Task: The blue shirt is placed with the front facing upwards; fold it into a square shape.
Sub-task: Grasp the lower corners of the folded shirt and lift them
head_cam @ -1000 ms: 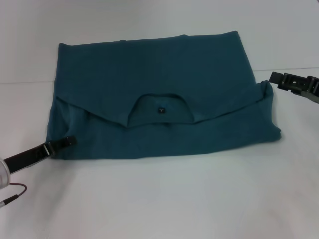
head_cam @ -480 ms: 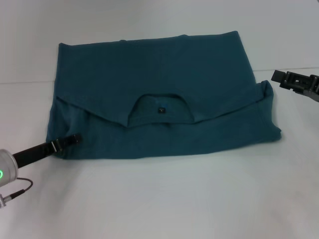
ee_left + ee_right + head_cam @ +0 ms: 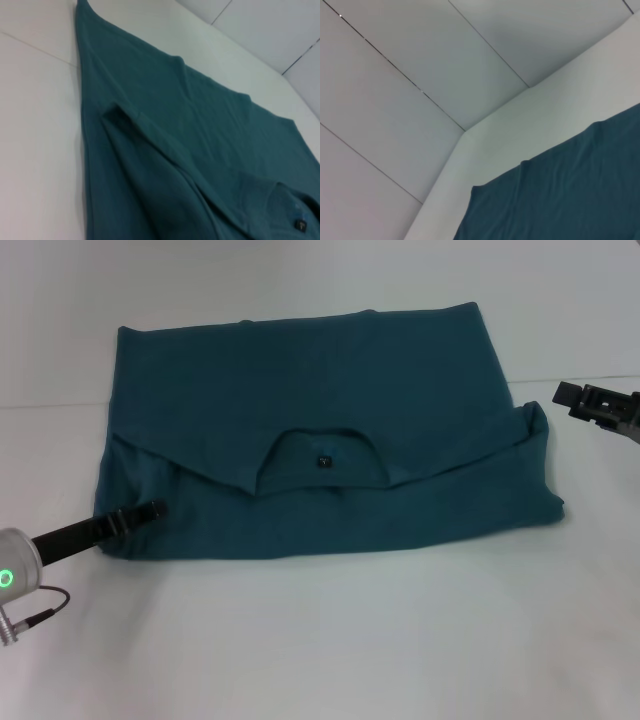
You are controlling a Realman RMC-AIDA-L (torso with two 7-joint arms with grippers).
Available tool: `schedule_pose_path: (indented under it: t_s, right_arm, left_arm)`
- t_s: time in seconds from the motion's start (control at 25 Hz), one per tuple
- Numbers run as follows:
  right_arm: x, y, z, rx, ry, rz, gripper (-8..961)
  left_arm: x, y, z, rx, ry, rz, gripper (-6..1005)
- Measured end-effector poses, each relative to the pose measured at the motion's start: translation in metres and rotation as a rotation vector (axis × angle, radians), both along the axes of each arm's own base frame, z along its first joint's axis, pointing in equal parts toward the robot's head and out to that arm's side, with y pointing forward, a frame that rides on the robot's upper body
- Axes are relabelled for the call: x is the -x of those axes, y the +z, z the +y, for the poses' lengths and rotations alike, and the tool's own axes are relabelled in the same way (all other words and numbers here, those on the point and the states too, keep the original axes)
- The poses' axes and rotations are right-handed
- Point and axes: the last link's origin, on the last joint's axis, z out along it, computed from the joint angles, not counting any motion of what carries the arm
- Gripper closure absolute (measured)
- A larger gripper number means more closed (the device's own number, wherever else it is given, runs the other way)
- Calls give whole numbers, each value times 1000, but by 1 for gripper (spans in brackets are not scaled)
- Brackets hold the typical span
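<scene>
The blue shirt [image 3: 320,410] lies flat on the white table, its shoulder part folded over so the neck opening and small black label [image 3: 323,461] sit mid-cloth. No lettering shows. My left gripper [image 3: 150,511] reaches in low from the near left, its tip over the shirt's near-left corner. My right gripper [image 3: 565,393] hovers just off the shirt's right edge, apart from the cloth. The left wrist view looks along the blue shirt [image 3: 200,150] with its folded flap and the label [image 3: 299,225]. The right wrist view catches a far corner of the blue shirt [image 3: 570,200].
The white table [image 3: 350,640] spreads wide in front of the shirt and to both sides. A seam line in the table runs behind the shirt's left edge [image 3: 50,405]. Pale wall panels [image 3: 420,60] rise behind the table.
My left gripper has slid right and slightly up onto the shirt's near-left corner. The right gripper has drawn back to the right, away from the shirt's edge. The shirt has not moved.
</scene>
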Motion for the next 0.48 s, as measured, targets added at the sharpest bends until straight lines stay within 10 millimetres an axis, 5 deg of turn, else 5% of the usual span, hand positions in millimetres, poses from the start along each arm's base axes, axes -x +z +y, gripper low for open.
schedule_pose_path:
  t_s: [0.48]
  right_arm:
    - [-1, 3, -3, -8, 9, 12, 393]
  left_arm:
    - [4, -2, -2, 10, 4, 36, 505]
